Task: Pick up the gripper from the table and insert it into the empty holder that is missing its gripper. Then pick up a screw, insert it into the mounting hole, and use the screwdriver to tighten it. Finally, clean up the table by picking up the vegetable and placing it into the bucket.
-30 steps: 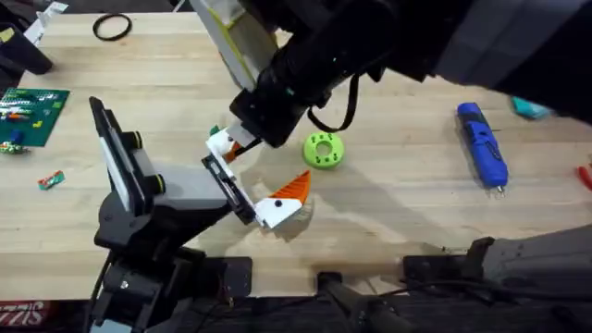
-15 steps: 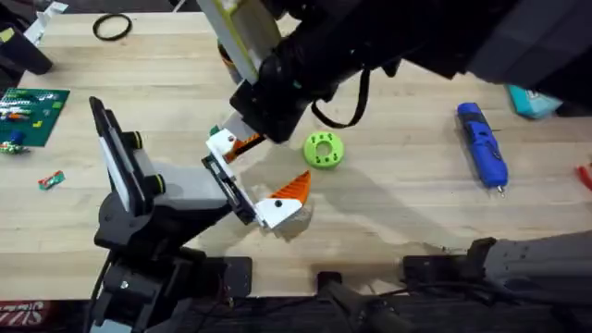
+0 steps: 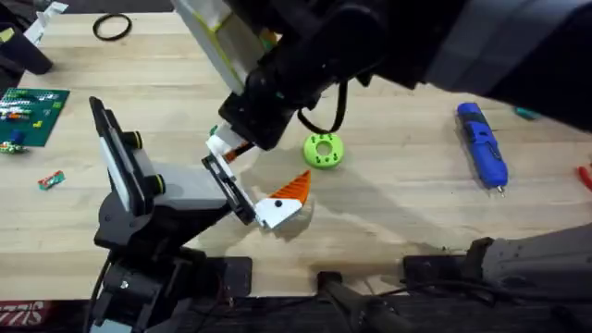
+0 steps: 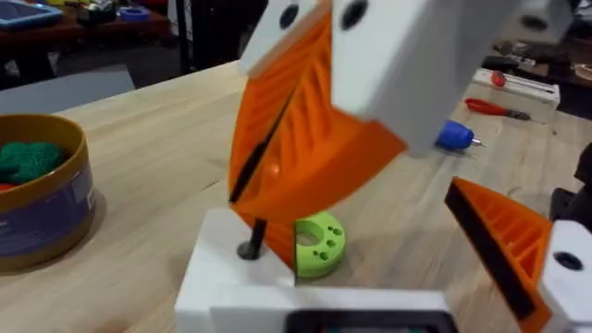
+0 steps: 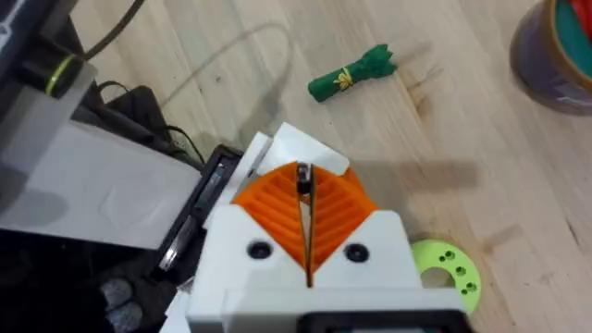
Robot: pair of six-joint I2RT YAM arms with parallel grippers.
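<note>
From above, my right claw [image 3: 239, 141] has crept down and left over the past second. It now hangs right over the gripper [image 3: 220, 146], which sits in the holder [image 3: 229, 188] near the desk's middle. I judge the screw is about to go in.

From the left wrist, the pads are clamped on a dark screw [image 4: 252, 242], its tip at the gripper's white top [image 4: 231, 282].

From my right wrist, the screw [image 5: 302, 178] sits pinched between closed pads, with the gripper [image 5: 296, 148] just beyond.

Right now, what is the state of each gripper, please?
Left gripper: open, holding nothing.
Right gripper: shut on a screw.
</note>
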